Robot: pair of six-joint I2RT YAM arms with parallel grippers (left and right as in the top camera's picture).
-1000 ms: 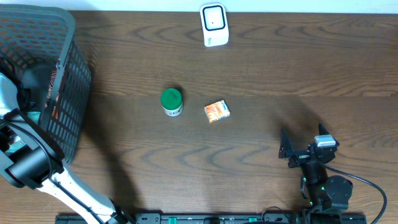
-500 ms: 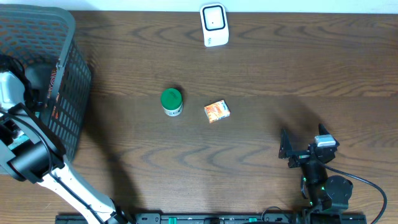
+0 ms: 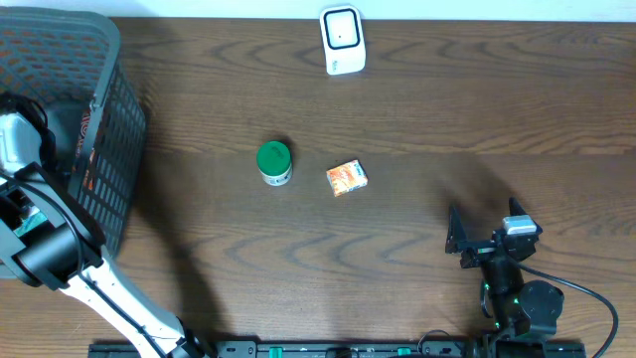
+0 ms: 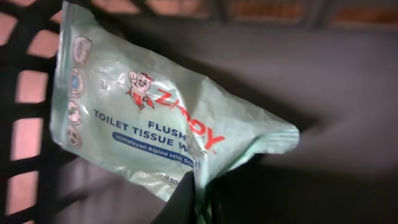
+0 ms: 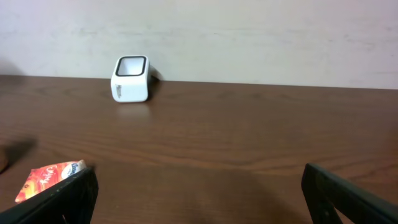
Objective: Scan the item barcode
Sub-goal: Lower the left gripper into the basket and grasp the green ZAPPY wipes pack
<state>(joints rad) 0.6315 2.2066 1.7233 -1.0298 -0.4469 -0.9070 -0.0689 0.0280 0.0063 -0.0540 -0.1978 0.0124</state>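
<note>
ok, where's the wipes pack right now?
The wipes pack is inside the basket on the table's left side; the left wrist view shows the left gripper pinching its lower edge.

The only legible print is on the pale green wipes packet (image 4: 155, 124) in the left wrist view. A red brand name runs slantwise across a crease; it begins with Z and ends in "OY", and the letters between are lost in the fold. Under it, in dark blue capitals, stand "FLUSH…" and "TOILET TISSUE W…", both cut off by the crumple. A blue band below reads "Himalayan Alpine Mist Sc…". A cartoon pig mascot sits left of the brand, and a column of round icons runs down the packet's left edge, too small to read. The white scanner (image 5: 131, 79) bears faint grey lettering on its front, and the orange box (image 3: 347, 178) carries print, both illegible.
</note>
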